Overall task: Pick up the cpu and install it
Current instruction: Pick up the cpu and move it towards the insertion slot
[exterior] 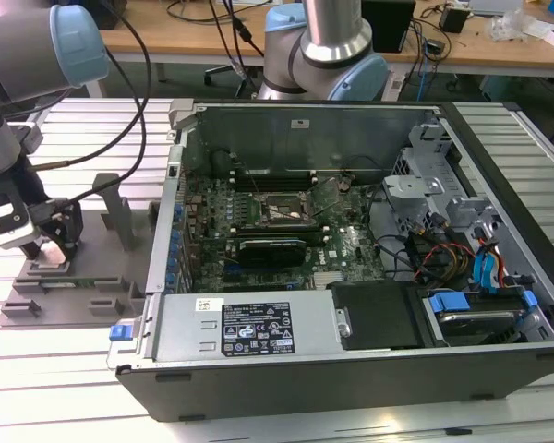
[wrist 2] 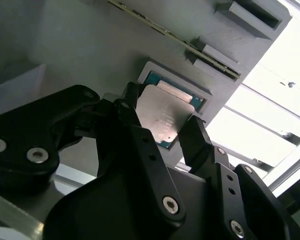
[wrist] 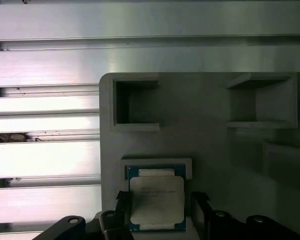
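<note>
Counted: one cpu (wrist: pixel 156 200), one grey tray (wrist: pixel 210 145), one hand (wrist: pixel 160 206) with two black fingers (wrist 2: pixel 196 137), one open computer case (exterior: pixel 286 355), one socket (exterior: pixel 279 210) inside it. Also two bracket-like holders standing up from the tray beyond the cpu.

Cpu lying flat, silvery plate up, in a shallow square recess of the tray; not lifted. Tray resting on the slatted metal counter (exterior: pixel 65 378), just beside the case on the exterior view's left. Socket well apart from the cpu, in the middle of the case.

Hand low over the tray, parted about as wide as the cpu, one finger on each of two opposite sides. In both wrist views, fingers right at the chip's edges. Thin gap visible on one side in the first wrist view, so not clenched on it. Contact on the other side impossible to tell. Nothing carried in the hand.
</note>
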Tool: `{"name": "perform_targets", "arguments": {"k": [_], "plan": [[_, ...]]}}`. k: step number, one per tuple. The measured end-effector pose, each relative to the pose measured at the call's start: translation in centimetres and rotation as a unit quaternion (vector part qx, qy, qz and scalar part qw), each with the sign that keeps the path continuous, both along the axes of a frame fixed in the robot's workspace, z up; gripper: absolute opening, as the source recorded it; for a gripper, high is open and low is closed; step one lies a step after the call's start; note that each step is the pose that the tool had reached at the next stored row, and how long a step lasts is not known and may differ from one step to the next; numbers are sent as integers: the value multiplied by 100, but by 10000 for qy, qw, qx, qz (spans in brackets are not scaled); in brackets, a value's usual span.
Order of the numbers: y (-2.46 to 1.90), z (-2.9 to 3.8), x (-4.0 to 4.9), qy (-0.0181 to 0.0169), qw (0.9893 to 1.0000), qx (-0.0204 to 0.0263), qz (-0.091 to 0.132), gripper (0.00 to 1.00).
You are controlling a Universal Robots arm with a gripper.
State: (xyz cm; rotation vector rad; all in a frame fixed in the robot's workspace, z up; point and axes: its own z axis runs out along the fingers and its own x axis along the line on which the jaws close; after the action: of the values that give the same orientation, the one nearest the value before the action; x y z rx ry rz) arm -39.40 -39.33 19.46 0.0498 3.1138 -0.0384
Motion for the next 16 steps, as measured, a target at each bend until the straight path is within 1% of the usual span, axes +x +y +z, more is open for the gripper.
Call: {"name": "perform_targets", "arguments": {"k": [9,12,16], "plan": [[0,-37,-9,-1,10000,1,0,60],[0,-71,-9,-1,10000,0,0,60],[0,-76,-9,0,10000,0,0,60]]}}
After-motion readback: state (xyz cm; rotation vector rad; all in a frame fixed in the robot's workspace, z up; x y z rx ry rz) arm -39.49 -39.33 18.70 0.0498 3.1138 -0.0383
